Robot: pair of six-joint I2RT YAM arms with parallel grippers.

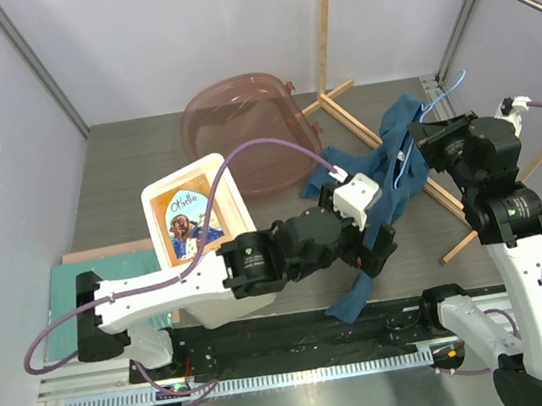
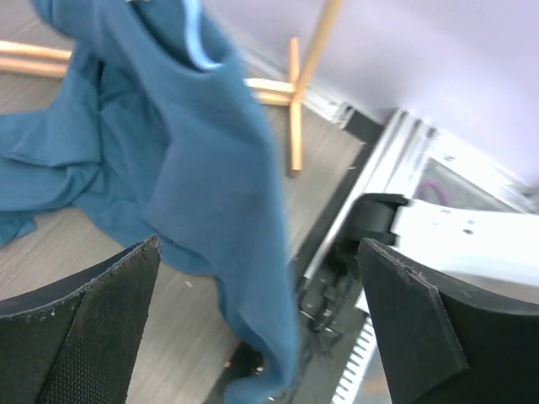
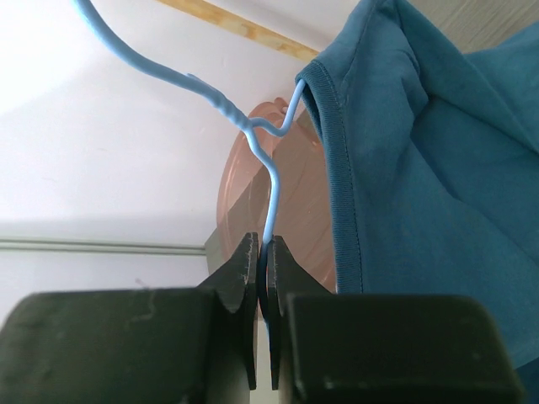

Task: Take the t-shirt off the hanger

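Top external: the t-shirt (image 1: 389, 181) hangs in the air as a long teal-blue drape, its upper end bunched near the right end effector (image 1: 427, 141) and its lower end trailing to the near edge of the grey tabletop (image 1: 117, 184). The hook of the hanger (image 1: 449, 89) pokes out above the cloth beside the right wrist. The left end effector (image 1: 376, 247) sits at the lower part of the drape, its dark fingers against the fabric from this angle; whether they touch cannot be told here. Behind it stand a white box (image 1: 205, 237) with a printed front, a pinkish translucent basin (image 1: 241, 131) and the pale bars of a wooden rack (image 1: 383, 137). A teal mat (image 1: 67, 292) lies at the left edge. Left wrist: the left end effector (image 2: 261, 252) is spread wide, one black padded finger (image 2: 93, 328) on each side of the picture. The t-shirt (image 2: 194, 168) hangs in the gap, nearer the left-hand pad, pinched by neither. A short arc of the hanger (image 2: 195, 42) shows at the collar, and the rack bars (image 2: 295, 101) lie beyond on the tabletop. Right wrist: the right end effector (image 3: 265, 248) is pressed together, pinching the wire of the hanger (image 3: 271, 185) just below its twisted neck. The t-shirt (image 3: 421, 168) hangs to the right, its ribbed collar touching the wire, with the basin (image 3: 295, 219) behind.
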